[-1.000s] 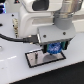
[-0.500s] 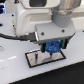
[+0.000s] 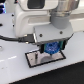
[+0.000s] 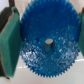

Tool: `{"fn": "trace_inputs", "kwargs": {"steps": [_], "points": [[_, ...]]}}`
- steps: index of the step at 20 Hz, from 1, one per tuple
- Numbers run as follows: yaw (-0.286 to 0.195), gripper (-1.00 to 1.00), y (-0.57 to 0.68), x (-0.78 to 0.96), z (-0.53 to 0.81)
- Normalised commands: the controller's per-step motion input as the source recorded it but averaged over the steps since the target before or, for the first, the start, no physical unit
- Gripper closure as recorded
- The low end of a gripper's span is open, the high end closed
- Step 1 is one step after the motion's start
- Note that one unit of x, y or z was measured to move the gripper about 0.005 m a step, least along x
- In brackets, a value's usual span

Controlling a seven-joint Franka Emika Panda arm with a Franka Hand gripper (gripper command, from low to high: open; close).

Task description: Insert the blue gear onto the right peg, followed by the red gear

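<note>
The grey, black-rimmed rectangular plate (image 3: 35,58) lies flat on the white table (image 3: 15,72), its long side running across the exterior view. The part of it that shows carries a short, dark upright peg, standing toward the left there.

The flat, round, bright-blue plastic gear (image 4: 47,42) sits between the two green pads (image 4: 9,42) of the robot's gripper (image 3: 51,49), directly over the plate's end toward the exterior view's right. In the exterior view it reads as a small blue patch (image 3: 51,48) just under the light grey gripper body, close above the plate; whether it touches the plate cannot be told.

In the wrist view the disc lies face-on to the camera, so its axis points straight along the gripper's line of sight and its flat faces are level with the plate. As a round thing it has no long axis in that plane.

Its rim is cut into many fine, even teeth all the way round. The surface is a saturated blue with paler speckled glints on one half. At the centre is a small round hole, and a dark grey spot (image 4: 48,44) fills it, possibly the tip of a peg, though the blur leaves that unsure.

The pincer is closed to the gear's width, each green pad pressed against opposite sides of the toothed rim.
</note>
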Motion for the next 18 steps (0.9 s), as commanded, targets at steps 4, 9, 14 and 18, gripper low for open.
{"fn": "trace_inputs", "kwargs": {"steps": [4, 9, 14, 18], "points": [[0.000, 1.00, 0.13, 0.06, -0.09], [0.000, 1.00, 0.06, 0.05, 0.11], [0.000, 1.00, 0.02, 0.20, 0.37], [0.000, 1.00, 0.03, 0.15, 0.03]]}}
